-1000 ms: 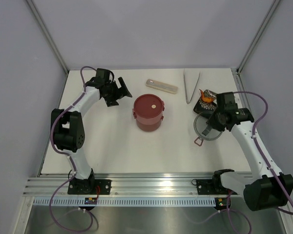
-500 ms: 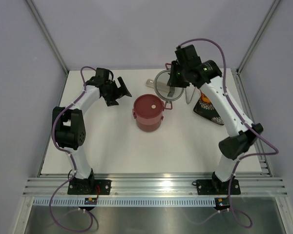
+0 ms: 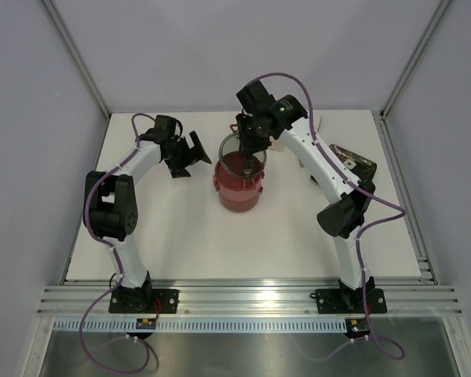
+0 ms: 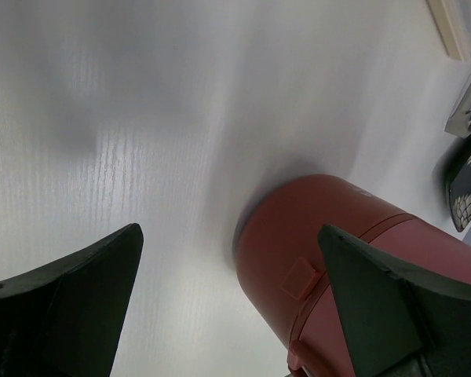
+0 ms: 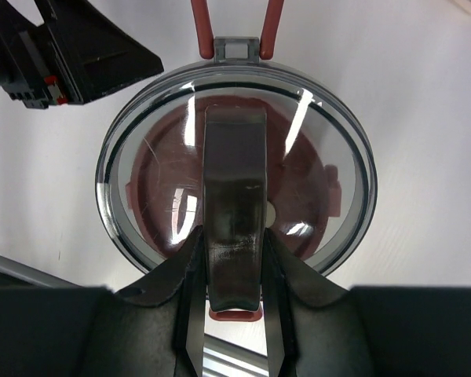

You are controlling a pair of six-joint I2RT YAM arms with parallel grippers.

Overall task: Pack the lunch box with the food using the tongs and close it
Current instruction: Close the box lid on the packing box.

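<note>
Right jaws gripping grey top lid point(image 5: 145, 192) by its handle, above maroon lunch box point(image 3: 237, 192), left jaws spread wide, empty

White counter point(image 3: 180, 228), wood-grain top, 4 items seen on it.
Maroon lunch box stack point(image 3: 237, 192) stands upright approx. mid-counter. Black patterned tray point(image 3: 355, 159) lies well apart at R, near the edge. Pale beige case point(image 4: 458, 23) lies beyond the stack, only one end shows in L wrist view.

lid point(image 3: 229, 151) over lunch box point(image 3: 237, 192) (blocks top), rm in front
</note>
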